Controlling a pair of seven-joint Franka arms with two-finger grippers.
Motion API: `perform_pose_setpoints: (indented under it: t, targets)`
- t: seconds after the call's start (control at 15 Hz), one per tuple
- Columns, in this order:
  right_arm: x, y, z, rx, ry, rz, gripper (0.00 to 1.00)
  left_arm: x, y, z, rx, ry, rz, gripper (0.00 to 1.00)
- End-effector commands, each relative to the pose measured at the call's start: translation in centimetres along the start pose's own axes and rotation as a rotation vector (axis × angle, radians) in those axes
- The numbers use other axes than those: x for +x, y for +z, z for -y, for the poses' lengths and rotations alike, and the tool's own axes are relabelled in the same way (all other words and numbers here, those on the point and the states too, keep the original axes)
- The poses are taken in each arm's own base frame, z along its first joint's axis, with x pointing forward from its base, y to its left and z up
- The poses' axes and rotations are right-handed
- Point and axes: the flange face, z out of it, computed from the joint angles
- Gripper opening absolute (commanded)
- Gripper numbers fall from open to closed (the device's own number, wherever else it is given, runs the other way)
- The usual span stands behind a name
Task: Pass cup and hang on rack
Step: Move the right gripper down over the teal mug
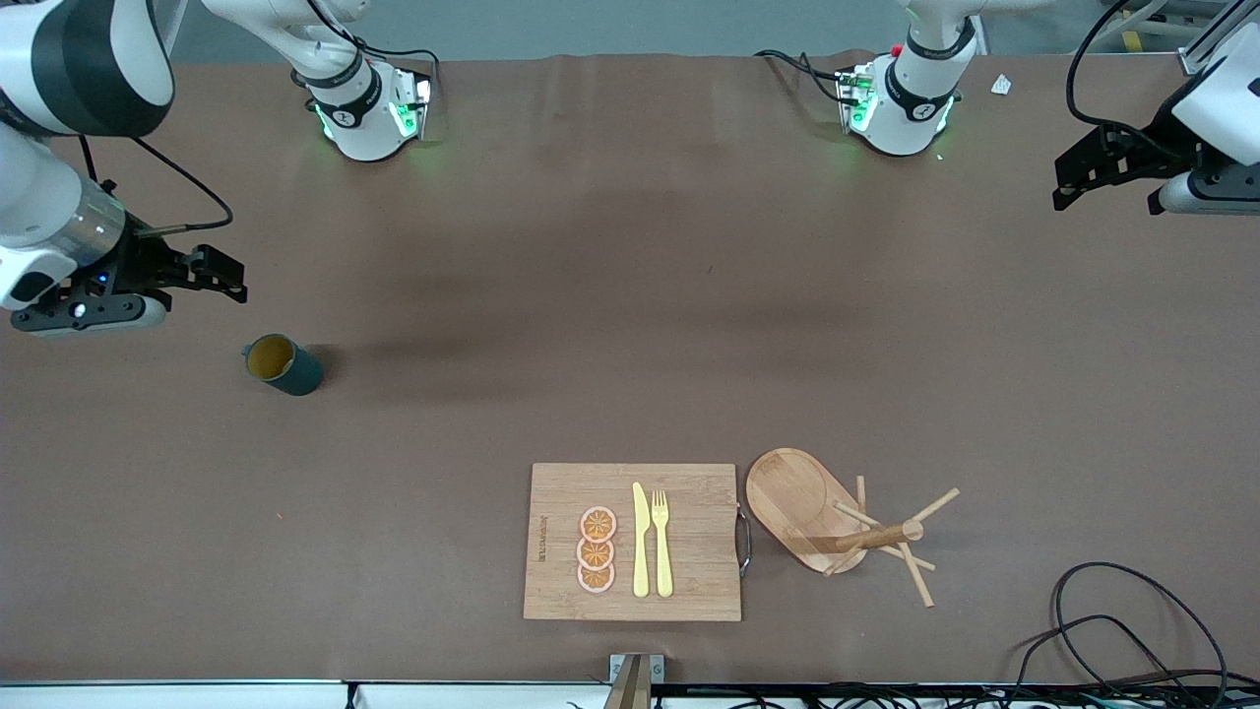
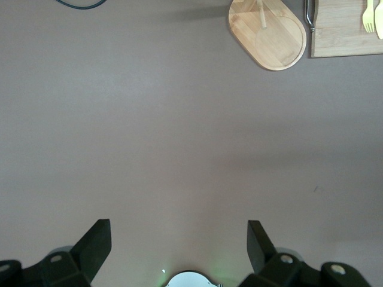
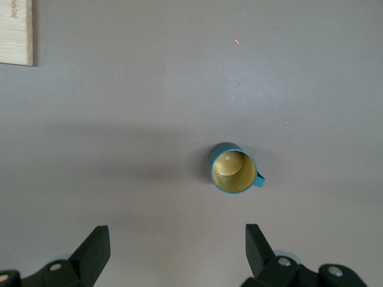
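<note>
Cup: the cup (image 1: 283, 364) is standing upright on the table (image 1: 630, 325) toward the right arm's end, its yellow-orange inside showing and its small handle (image 3: 260, 180) sticking out at the side; nothing is touching it.
Rack: the rack (image 1: 832, 517) is sitting near the front camera, toward the left arm's end, just beside the cutting board (image 1: 633, 542); its post and thin pegs are rising from the oval base.
Cutting board: it is carrying three orange slices (image 1: 597, 549), a yellow knife (image 1: 641, 540) and a yellow fork (image 1: 661, 542), and a metal handle (image 1: 744, 537) is facing the rack.
Right gripper: the right gripper (image 1: 221, 276) is hovering above the table close to the cup, jaws released and spread wide, holding nothing; its wrist view is looking straight down on the cup.
Left gripper: the left gripper (image 1: 1088, 177) is waiting in the air over the left arm's end of the table, well apart from the rack, jaws released and empty.
Cables: black cables (image 1: 1122, 630) are lying at the near edge by the left arm's end.
</note>
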Motion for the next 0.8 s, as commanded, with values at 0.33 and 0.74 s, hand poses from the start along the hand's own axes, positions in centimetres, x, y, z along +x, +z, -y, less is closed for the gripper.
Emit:
perform_pose_setpoints:
  t: [0.33,0.74]
  targets:
    - [-3.5,10.6,-0.9,0.005,0.024,0.005,1.0,-0.3,-0.5,1.4,0.014,-0.009,0.007,1.0]
    - [-3.7,13.4,-2.6,0.001,0.052,-0.039,1.0,-0.2,-0.5,1.4,0.014,-0.009,0.006,1.0]
